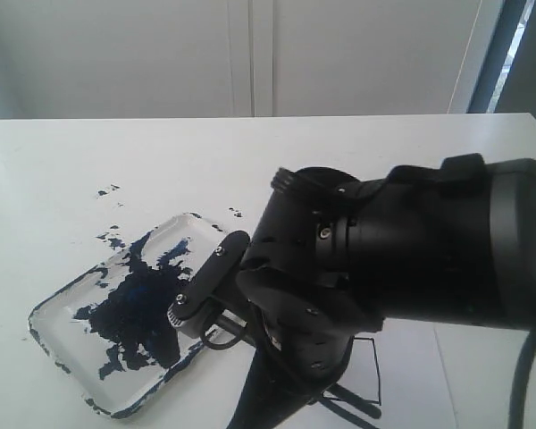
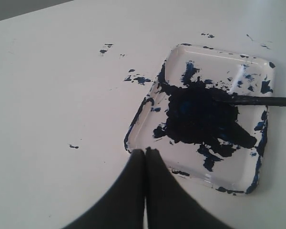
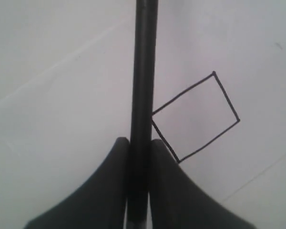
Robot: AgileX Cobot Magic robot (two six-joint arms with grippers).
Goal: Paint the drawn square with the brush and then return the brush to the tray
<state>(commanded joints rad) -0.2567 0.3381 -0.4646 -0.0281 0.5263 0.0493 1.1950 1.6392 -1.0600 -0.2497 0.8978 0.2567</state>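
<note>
Thin black brush [image 3: 143,71], paint-smeared clear tray [image 2: 148,126]

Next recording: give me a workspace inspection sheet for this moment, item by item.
Surface: white table, dark paint specks beside the tray.
Job's things: tray smeared dark blue; brush with its tip in the tray's paint; drawn square white inside, unpainted.
Clutter: nothing seen.
Grippers: left gripper shut, empty, held well above the table; right gripper shut on the brush.
Cables: black cable beside the right arm.
Surroundings: pale wall behind the table.
</note>
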